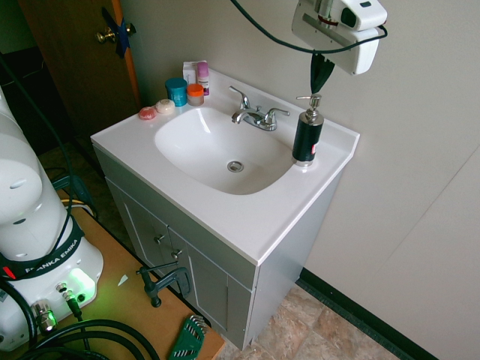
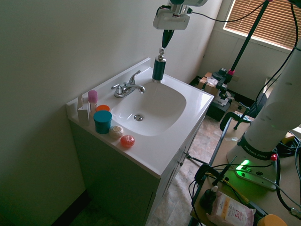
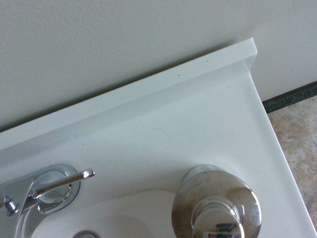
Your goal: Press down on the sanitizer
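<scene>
End effector point(image 1: 321, 75) hangs straight down from the white wrist housing point(image 1: 339, 26) at the top of the first exterior view, dark fingers pointing vertically. The fingers read as one narrow dark wedge, pressed together with no gap between the tips (same in the second exterior view point(image 2: 165, 38)). Wrist housing level, sitting high in both exterior views. White arm base point(image 1: 34, 225) stands at the left edge of the first exterior view, and shows at the right in the second.
</scene>
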Available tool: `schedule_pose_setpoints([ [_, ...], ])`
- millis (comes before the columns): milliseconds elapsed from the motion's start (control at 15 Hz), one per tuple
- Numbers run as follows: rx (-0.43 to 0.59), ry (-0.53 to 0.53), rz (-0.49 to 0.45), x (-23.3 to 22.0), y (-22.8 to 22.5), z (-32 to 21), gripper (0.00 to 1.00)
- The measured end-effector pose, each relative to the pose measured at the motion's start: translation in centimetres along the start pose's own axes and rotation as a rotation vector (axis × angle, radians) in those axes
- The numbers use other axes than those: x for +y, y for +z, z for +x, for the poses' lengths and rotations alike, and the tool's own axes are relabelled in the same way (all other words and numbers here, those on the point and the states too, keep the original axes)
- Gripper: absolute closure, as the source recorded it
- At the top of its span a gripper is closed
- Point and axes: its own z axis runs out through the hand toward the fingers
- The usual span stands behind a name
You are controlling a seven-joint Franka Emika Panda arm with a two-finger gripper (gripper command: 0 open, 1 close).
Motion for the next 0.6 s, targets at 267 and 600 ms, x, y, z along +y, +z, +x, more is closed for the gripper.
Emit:
schedule_pose_setpoints([
  [267,-0.005,0.007,0.004,0.1,0.6,0.4,1.0],
  [600,-0.007,0.002,-0.007,-0.4,1.7,0.9,1.0],
])
